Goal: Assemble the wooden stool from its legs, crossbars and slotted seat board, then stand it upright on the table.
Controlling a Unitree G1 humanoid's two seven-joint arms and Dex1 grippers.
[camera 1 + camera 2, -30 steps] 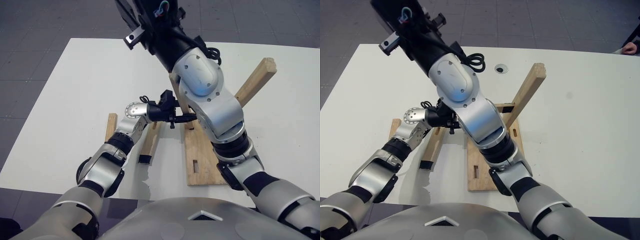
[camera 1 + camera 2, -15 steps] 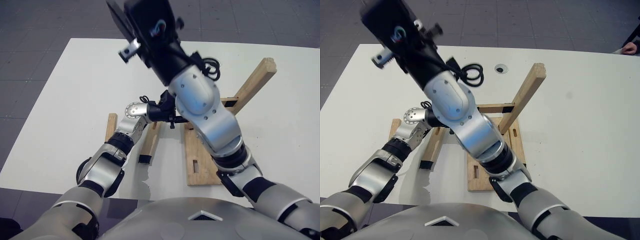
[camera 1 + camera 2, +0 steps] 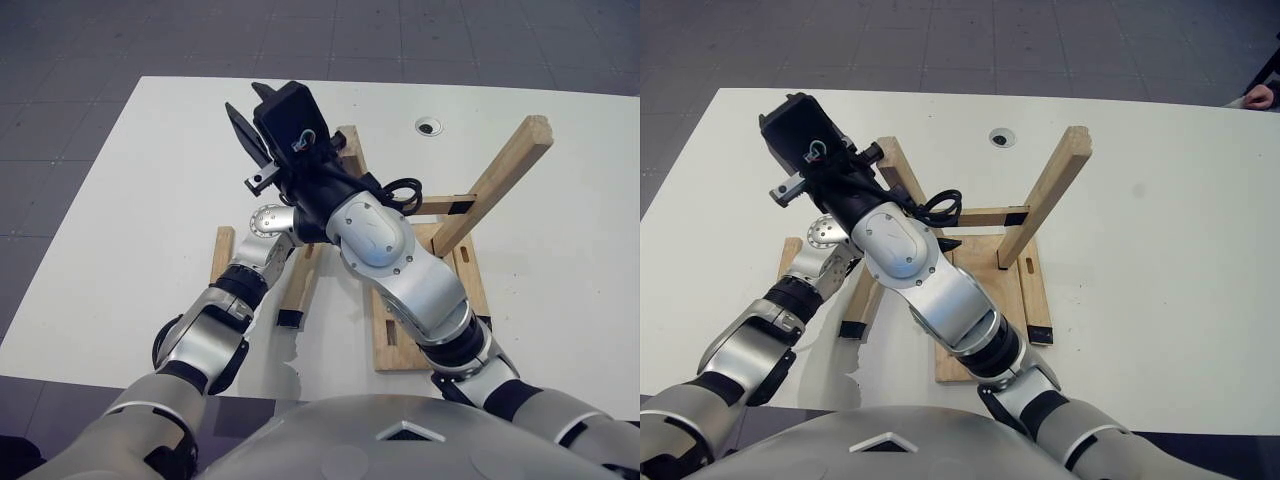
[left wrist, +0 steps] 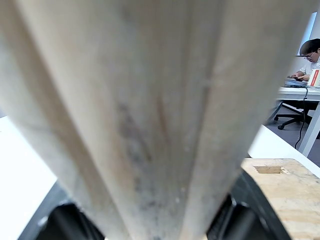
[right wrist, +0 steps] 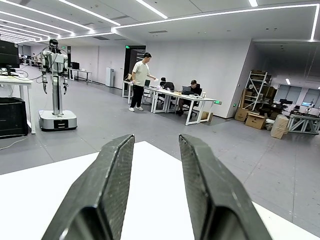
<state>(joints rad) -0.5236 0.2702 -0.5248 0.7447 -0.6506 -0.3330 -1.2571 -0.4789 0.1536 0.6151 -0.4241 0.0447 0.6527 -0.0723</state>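
Wooden leg point(image 4: 150, 100) clamped in left gripper point(image 4: 150, 222); right gripper point(image 5: 156, 150) fingers parted.

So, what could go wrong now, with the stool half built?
The open right end effector hangs near the upright leg that the left end effector grips; a sweep of that arm may knock it. The leaning leg tilts away from the seat board, joined to a crossbar, and may tip over.

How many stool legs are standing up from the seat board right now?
2. The right leg leans at the right of the seat board; the left leg stands at its far left. More may be hidden.
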